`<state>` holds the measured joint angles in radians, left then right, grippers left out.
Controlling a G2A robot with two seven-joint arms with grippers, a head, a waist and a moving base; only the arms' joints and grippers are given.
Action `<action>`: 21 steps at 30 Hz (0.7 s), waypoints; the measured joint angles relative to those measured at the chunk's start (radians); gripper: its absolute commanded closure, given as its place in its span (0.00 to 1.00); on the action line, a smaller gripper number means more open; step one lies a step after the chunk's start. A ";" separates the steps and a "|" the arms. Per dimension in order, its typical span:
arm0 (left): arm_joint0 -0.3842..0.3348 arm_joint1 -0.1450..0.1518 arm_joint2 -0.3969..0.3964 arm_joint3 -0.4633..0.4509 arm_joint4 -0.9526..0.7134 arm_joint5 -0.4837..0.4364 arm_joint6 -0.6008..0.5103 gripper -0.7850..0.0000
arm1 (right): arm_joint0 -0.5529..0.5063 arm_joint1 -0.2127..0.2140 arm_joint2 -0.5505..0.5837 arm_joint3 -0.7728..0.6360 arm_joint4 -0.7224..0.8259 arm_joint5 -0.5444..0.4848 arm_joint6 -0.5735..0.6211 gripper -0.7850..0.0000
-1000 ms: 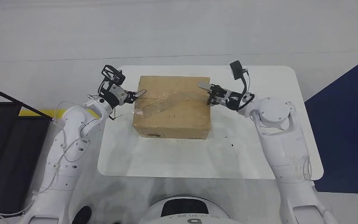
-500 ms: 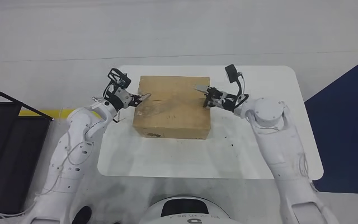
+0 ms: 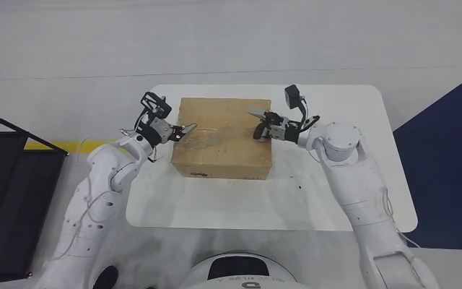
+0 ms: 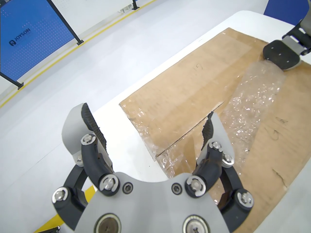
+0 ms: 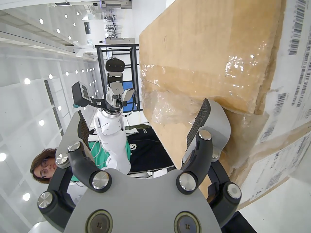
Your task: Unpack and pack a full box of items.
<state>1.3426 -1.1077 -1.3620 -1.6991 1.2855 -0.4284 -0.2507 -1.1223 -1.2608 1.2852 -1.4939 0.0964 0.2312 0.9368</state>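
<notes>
White table, one taped cardboard box, left gripper and right gripper both spread wide.

The inside of the box is hidden by its shut flaps, and the tabletop beneath it is covered. In the left wrist view the box's end toward the tabletop's right edge is cut off, as is the right pincer past one finger. In the right wrist view the box's labelled side is cut off. Whether the left pincer touches the box cannot be told. From above, the print on its near side is too small to be read.
</notes>
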 measured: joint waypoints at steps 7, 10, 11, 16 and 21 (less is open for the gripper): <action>0.036 0.003 -0.008 -0.076 0.045 0.034 -0.012 0.00 | 0.006 0.001 -0.006 -0.013 0.015 -0.032 -0.005 0.00; 0.051 0.005 -0.004 -0.110 0.097 0.046 -0.028 0.00 | 0.006 0.001 -0.006 -0.013 0.014 -0.031 -0.005 0.00; 0.055 0.005 0.001 -0.119 0.113 0.049 -0.032 0.00 | 0.006 0.001 -0.006 -0.013 0.014 -0.031 -0.005 0.00; 0.063 0.004 0.043 -0.152 0.149 0.016 -0.031 0.00 | 0.006 0.001 -0.006 -0.013 0.014 -0.031 -0.005 0.00; 0.047 0.001 0.115 -0.179 0.193 -0.058 -0.032 0.00 | 0.006 0.001 -0.006 -0.013 0.014 -0.031 -0.005 0.00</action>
<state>1.3900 -1.1070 -1.2473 -1.8777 1.4790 -0.4868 -0.2830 -1.1161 -1.2602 1.2794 -1.5065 0.1107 0.2001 0.9321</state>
